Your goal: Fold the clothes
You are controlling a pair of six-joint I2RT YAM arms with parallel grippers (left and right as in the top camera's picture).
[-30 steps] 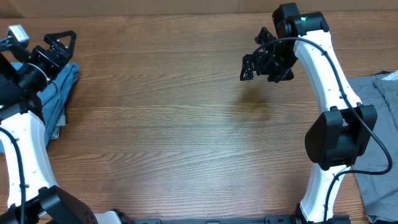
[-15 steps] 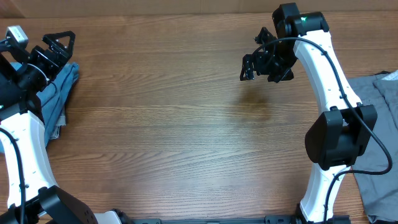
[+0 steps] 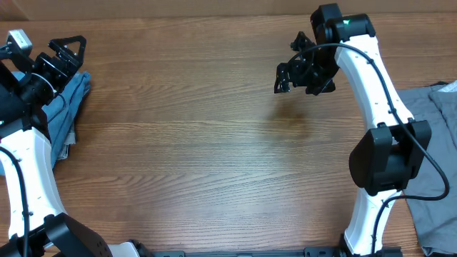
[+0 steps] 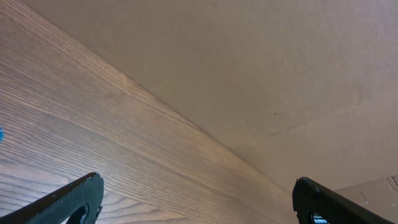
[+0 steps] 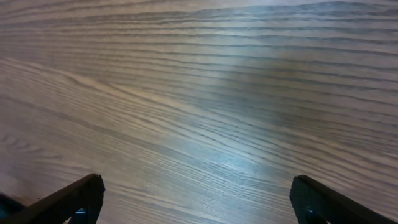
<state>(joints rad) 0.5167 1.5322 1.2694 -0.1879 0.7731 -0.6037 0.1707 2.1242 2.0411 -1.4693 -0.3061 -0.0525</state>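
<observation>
Where the table (image 3: 200, 143) reaches its left edge: the blue denim jeans (image 3: 70, 107) lie bunched in a narrow heap, partly hidden under the left arm (image 3: 28, 164).
Left gripper (image 3: 69, 48): above the table's far left corner, by the upper end of the jeans; fingers spread wide with nothing between them. Its wrist view shows only bare wood and a tan wall (image 4: 280, 62) past the table's far edge.
Contact on the left: from overhead it cannot be told whether the gripper touches the denim.
Right gripper (image 3: 287, 64): over the table's far right part, well apart from any cloth; jaws wide apart and empty, with plain wood grain between the tips in its wrist view.
Grey trousers (image 3: 437, 107): rumpled at the table's right edge, behind the right arm (image 3: 378, 93) and cut off by the frame.
Table middle: bare wood.
</observation>
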